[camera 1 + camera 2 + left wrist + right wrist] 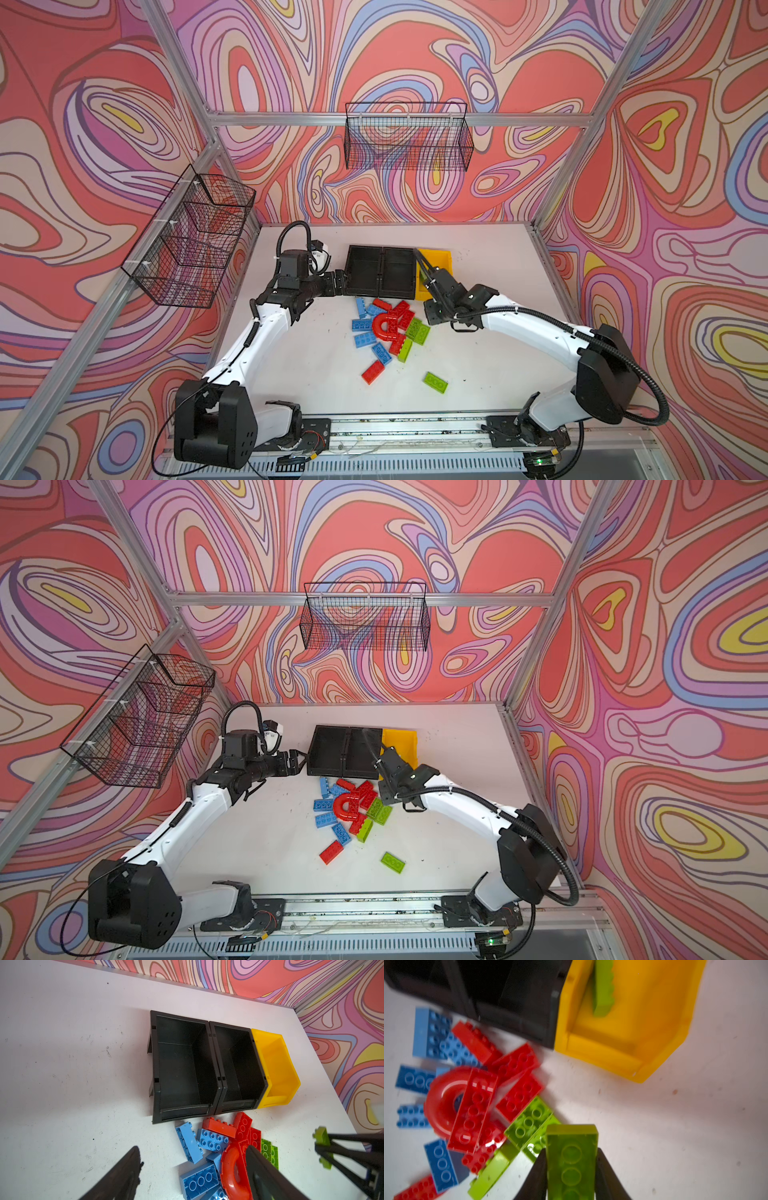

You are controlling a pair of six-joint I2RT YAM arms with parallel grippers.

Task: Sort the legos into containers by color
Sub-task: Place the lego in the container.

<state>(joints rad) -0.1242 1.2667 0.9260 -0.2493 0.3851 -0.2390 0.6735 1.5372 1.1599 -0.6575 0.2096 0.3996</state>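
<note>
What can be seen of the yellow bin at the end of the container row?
The yellow bin is a small open-top rectangular box of glossy, slightly translucent-looking plastic, with a lower front lip facing the lego pile. It stands upright on the white table, last in the row, its side against the neighbouring black bin. One lime green brick stands on edge inside, by the wall next to that black bin. The floor that shows is otherwise bare.

We log the legos [519,1093] as glossy moulded plastic; the red arch [436,1105] is shiniest, with white highlights, and the lime brick [571,1157] is faintly translucent. Matt plastic on the black bins [155,1059]; the yellow bin [278,1064] is smoother, satin. White surface [72,1084]: matt, scuffed, speckled. Thin black wire baskets [409,141].
</note>
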